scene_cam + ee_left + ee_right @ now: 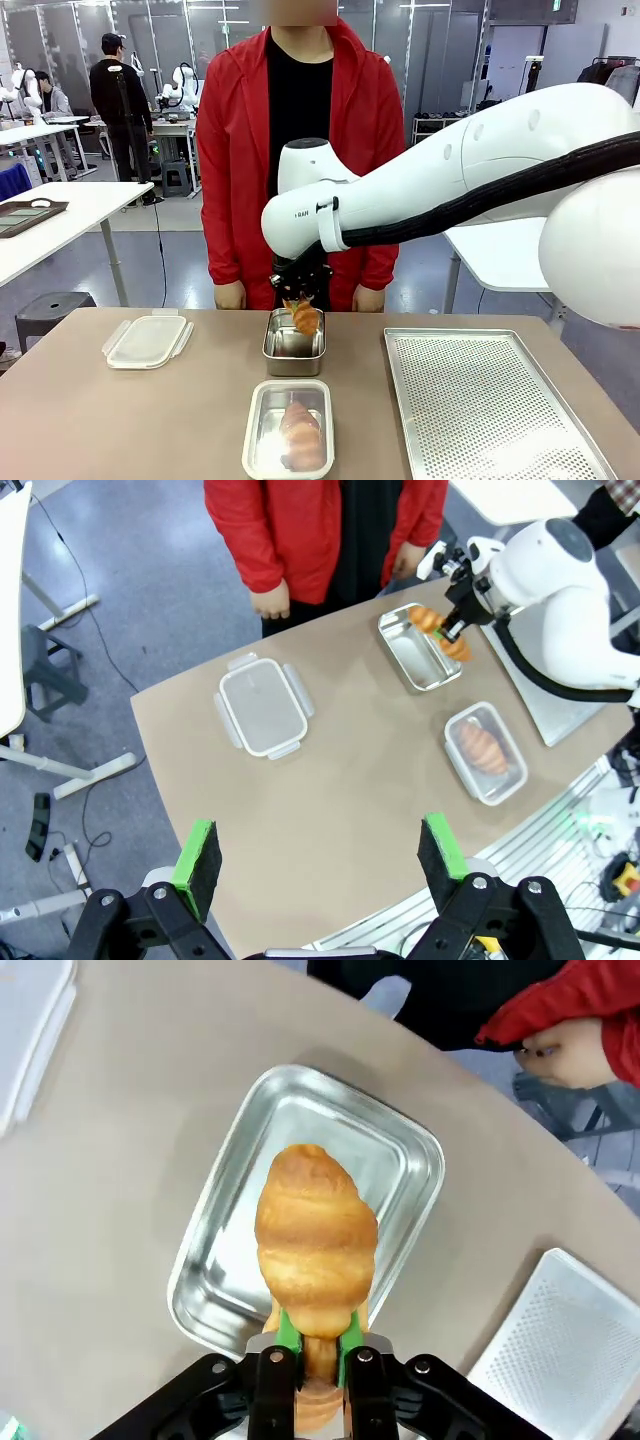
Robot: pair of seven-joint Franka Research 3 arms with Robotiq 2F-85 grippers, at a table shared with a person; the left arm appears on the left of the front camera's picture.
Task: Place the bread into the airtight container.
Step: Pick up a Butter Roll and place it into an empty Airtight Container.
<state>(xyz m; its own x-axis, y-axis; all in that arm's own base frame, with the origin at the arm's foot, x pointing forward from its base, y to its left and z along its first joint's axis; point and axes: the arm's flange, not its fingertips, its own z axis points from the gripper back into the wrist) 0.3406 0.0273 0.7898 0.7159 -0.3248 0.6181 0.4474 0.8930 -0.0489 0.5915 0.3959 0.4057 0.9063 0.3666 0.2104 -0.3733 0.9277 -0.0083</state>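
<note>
The croissant is pinched near its middle between the green pads of the right gripper and is held in the air directly over the open steel container at the far side of the table, so that it can probably be lowered or dropped straight in. A second croissant already lies in the nearer container. The plastic lid is set aside, well apart, leaving the containers open. The left gripper hangs above the table with its jaws spread and nothing between them. The bottom of the far container under the croissant is partly hidden, and the gripped middle is partly covered by the pads.
</note>
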